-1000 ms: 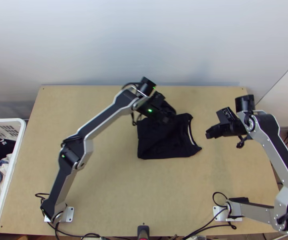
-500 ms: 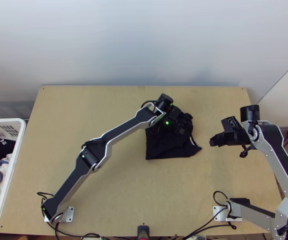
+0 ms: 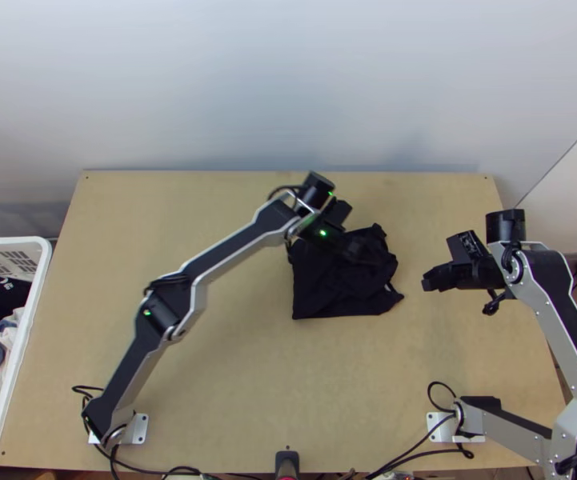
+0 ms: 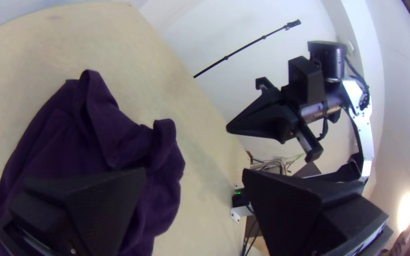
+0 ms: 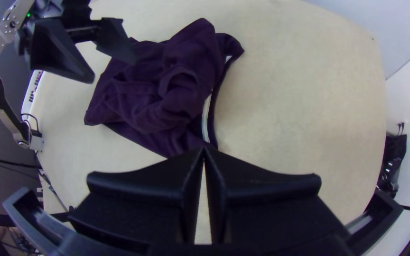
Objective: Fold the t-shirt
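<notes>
spread wide at the left pincer, just above the bunched t-shirt; closed at the right pincer, near the neckline; best to pinch one loose edge, then pull gently flat before folding

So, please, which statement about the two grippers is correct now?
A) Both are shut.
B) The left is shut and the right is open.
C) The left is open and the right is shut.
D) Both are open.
C, because the left gripper has its fingers wide apart above the dark t-shirt, while the right gripper has its fingertips together.
</notes>
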You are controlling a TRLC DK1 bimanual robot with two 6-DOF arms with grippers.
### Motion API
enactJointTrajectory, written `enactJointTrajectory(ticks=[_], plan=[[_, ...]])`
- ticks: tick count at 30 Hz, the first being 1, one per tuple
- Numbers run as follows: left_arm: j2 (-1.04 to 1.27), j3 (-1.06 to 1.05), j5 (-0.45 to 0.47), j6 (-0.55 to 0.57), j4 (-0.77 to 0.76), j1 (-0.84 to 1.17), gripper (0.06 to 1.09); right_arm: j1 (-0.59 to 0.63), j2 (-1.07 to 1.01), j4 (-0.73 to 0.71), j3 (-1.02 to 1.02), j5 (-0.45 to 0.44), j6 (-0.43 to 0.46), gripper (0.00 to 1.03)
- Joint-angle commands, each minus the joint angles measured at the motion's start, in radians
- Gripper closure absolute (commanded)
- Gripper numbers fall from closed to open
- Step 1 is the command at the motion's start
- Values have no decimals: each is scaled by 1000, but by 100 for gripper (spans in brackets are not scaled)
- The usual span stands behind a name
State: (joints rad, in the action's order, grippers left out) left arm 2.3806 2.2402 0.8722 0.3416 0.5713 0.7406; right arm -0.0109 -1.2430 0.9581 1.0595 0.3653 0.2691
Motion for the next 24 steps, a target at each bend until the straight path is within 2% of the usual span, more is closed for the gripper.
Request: enactJointTrajectory(ticks=[1, 4, 6, 10, 12, 17, 24], plan=[[-103, -37, 4, -182, 245, -79, 12, 6, 10, -10, 4, 0, 1, 95], [-83, -54, -226, -409, 480, -78, 17, -12, -15, -47, 17, 0, -1, 96], [-86, -126, -302, -458, 521, -73, 18, -55, -59, -68, 51, 0, -8, 96], [-178, -369, -406, -438, 317, -73, 55, -124, -207, -98, 151, 0, -10, 96], [-184, -406, -457, -435, 279, -70, 66, -153, -286, -102, 217, 3, -10, 96], [-164, -421, -518, -440, 237, -58, 66, -216, -463, -122, 369, 60, -25, 96], [-144, -435, -529, -440, 214, -61, 67, -320, -653, -137, 536, 152, -113, 100]])
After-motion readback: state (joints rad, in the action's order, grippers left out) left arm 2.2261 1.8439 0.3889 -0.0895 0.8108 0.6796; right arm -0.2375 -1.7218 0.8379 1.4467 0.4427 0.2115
